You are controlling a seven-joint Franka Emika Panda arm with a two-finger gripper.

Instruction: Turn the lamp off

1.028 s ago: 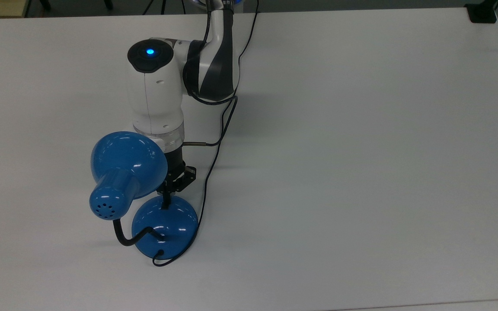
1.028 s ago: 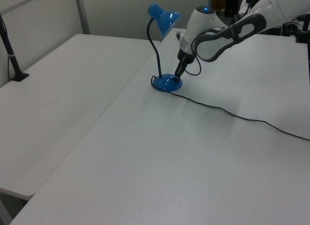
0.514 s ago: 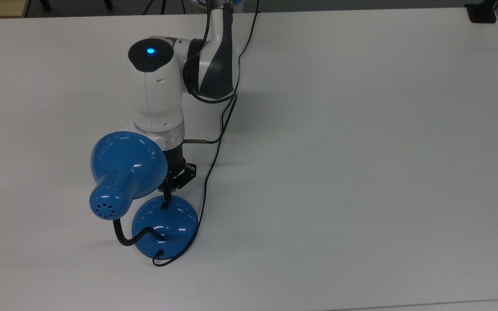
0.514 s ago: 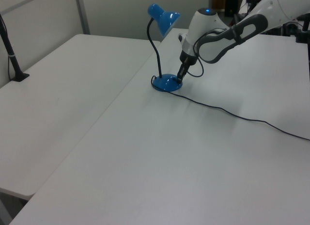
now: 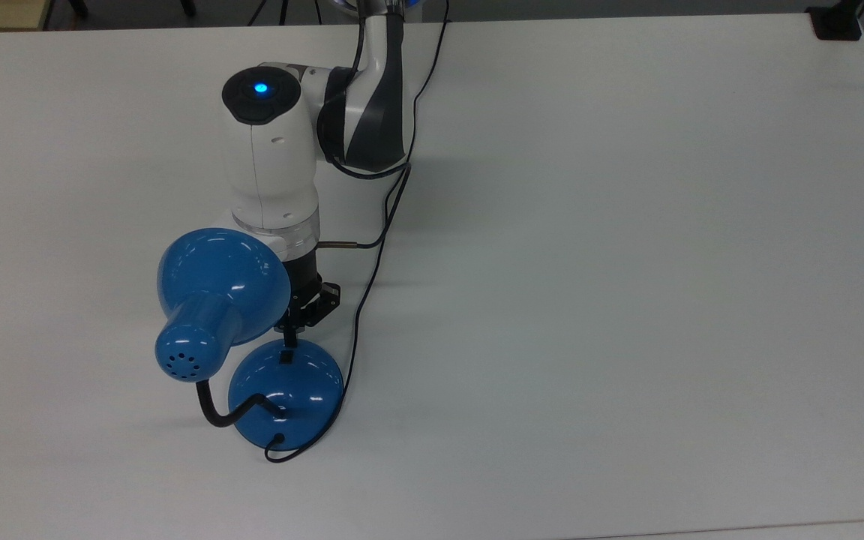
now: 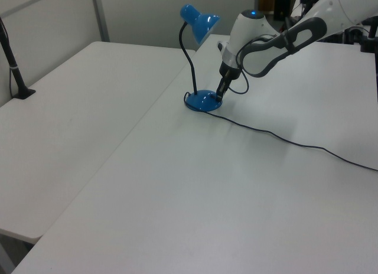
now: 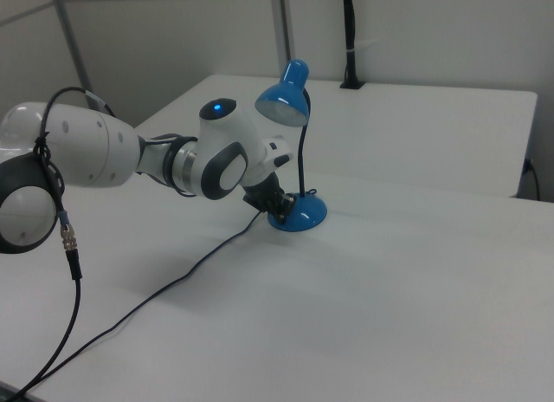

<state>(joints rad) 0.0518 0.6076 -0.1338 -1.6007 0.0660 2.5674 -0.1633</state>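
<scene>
**Gripper tip at the lamp base**

We see the lamp (image 5: 286, 390) standing on the white table (image 5: 627, 262), its shade (image 6: 201, 22) above the arm's wrist. The gripper (image 5: 289, 339) points down at the base's upper edge in the top view, beside the switch (image 5: 284, 359). Its fingers look pressed together, holding nothing. The cord (image 6: 283, 139) trails across the table.

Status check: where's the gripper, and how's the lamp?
Gripper down at the edge of the lamp base, by the small black switch. Lamp upright, shade over the wrist. Cord trails across the table; nothing blocking.
</scene>
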